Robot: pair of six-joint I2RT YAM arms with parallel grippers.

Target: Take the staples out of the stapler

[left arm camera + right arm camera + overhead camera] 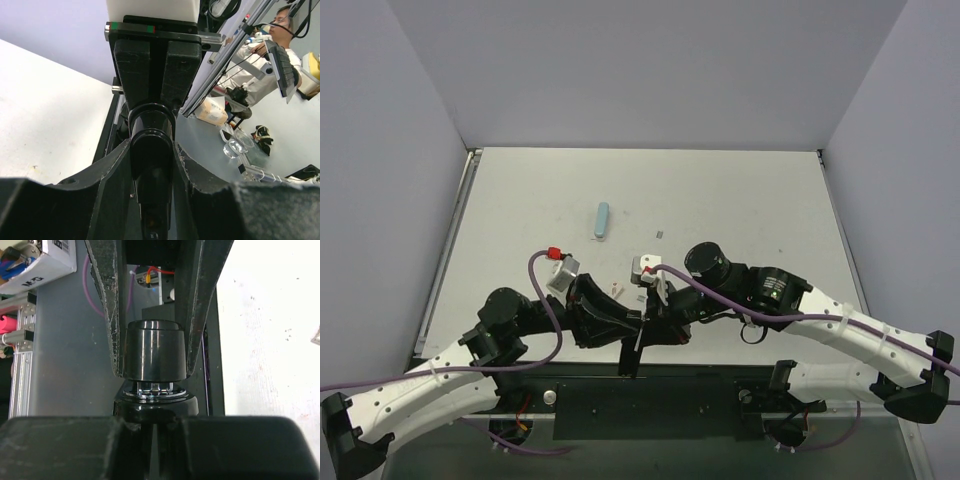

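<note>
Arms bend inward and meet, left end effector [152,155] clamping the stapler [155,352], right end effector [152,437] fully shut.

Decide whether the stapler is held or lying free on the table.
Held. The left hand clamps the stapler between its fingers, one pressing each side, in both wrist views.

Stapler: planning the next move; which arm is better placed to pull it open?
Probably right: the right gripper is shut on nothing, free to pull, while the left gripper clamps the stapler's body.
</note>
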